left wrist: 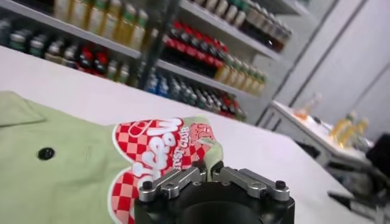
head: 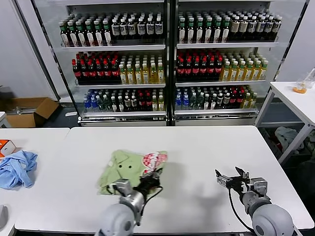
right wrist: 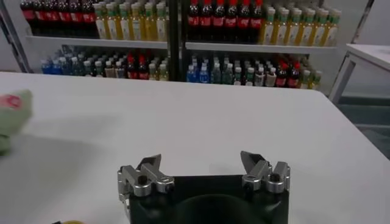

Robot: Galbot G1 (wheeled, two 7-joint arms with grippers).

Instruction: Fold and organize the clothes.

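The white table point(head: 197, 157) carries the green polo shirt point(head: 123, 172) (bunched, printed patch on its right end) left of centre. The left gripper point(head: 151, 178) pinches that near-right edge; the right gripper point(head: 231, 179), spread wide, waits well apart.

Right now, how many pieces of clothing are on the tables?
2: a green polo mid-table, pinched at its near edge by the left gripper, and a blue garment at far left. None other visible.

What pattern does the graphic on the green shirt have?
Red-and-white checks with lettering on the graphic; clearest in the left wrist view.
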